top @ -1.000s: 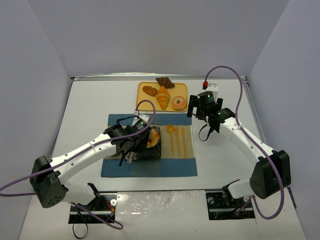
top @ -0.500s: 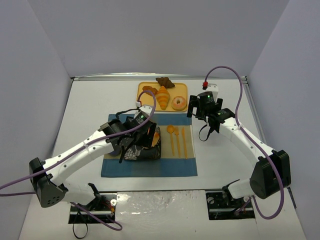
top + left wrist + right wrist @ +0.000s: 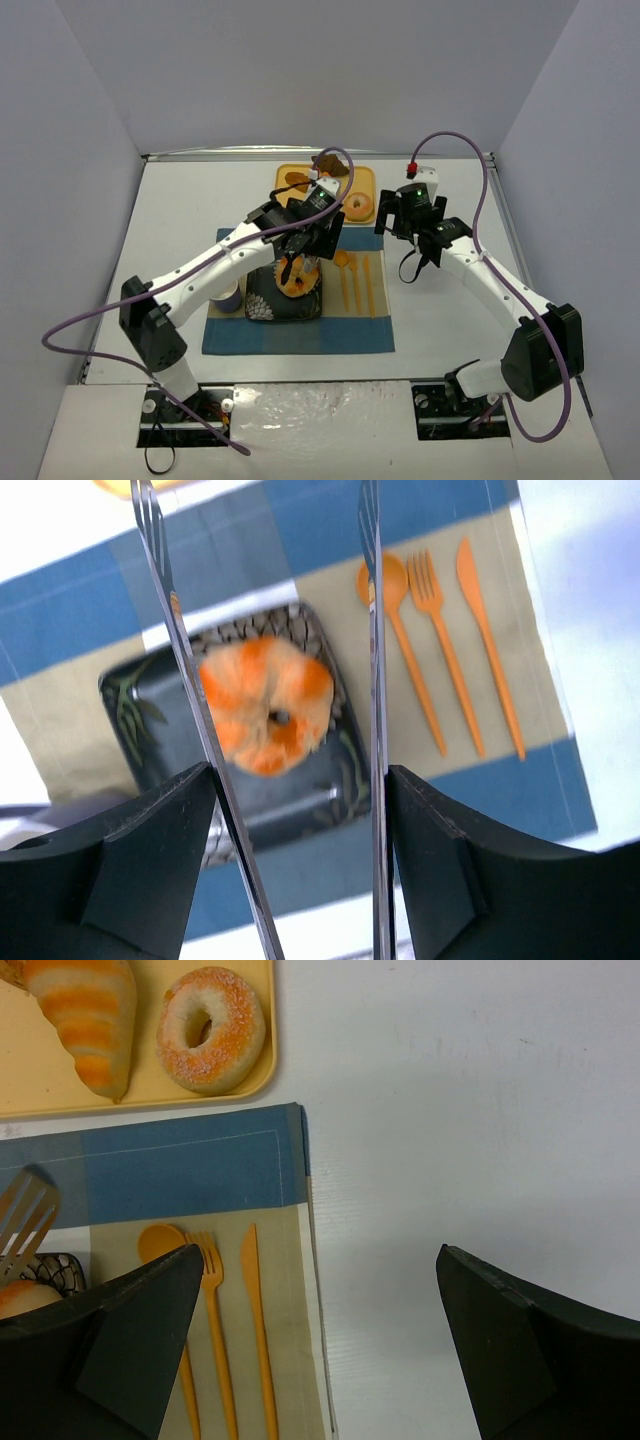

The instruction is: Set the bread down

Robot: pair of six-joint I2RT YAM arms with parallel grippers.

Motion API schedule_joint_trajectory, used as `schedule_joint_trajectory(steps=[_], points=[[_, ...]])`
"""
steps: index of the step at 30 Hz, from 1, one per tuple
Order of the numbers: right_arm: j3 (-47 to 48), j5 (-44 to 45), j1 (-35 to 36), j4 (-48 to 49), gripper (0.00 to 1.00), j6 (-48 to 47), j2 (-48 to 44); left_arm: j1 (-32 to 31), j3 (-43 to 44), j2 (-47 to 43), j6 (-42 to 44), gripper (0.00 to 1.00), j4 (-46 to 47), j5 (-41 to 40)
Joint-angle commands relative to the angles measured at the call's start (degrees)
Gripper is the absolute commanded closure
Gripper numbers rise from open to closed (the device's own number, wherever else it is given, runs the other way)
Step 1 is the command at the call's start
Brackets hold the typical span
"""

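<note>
Orange ring-shaped bread [image 3: 265, 705]: lies on black patterned square plate [image 3: 140, 705], frame centre, directly between the spread metal tong blades [image 3: 372, 630] of left gripper [image 3: 298, 770], the nearer one, released. Right gripper [image 3: 318, 1252]: parted, empty, well apart.

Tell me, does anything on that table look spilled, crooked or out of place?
Nothing stands out. The bread sits on the dark plate, the orange cutlery lies in a neat row on the placemat, and the pastries are on the yellow tray.
</note>
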Motion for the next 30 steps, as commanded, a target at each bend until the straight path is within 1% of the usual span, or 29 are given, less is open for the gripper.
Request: schedule_joint_trajectory(steps=[1,9,10,15,20,24,30], points=[[0.8,1.4,0.4,1.7,0.0,0.1,-3.6,3.2,8.0,4.0,3.4,0.37,4.2,0.7],[0.7,1.6,0.3,1.1,0.0,-0.2,-4.1,10.4,17.9,12.1,5.4,0.38,6.2,5.3],[0.7,1.7,0.3,1.1,0.0,-0.3,-4.1,10.5,18.0,12.2,5.4,0.38,6.2,5.3],[0.9,2.2,0.2,0.2,0.0,-0.8,-4.5,13.9,25.2,18.7,6.2,0.38,7.3,9.5],[0.8,2.8,0.0,-0.3,0.0,-1.4,-5.1,14.8,30.5,24.2,6.7,0.38,8.1,12.6],[0.7,2.9,-0.1,-0.5,0.0,-1.6,-5.3,15.3,32.6,27.3,6.0,0.39,8.3,13.2],[-0.1,2.9,-0.3,-0.6,0.0,-1.8,-5.9,16.1,31.8,29.5,5.5,0.39,10.1,13.5]])
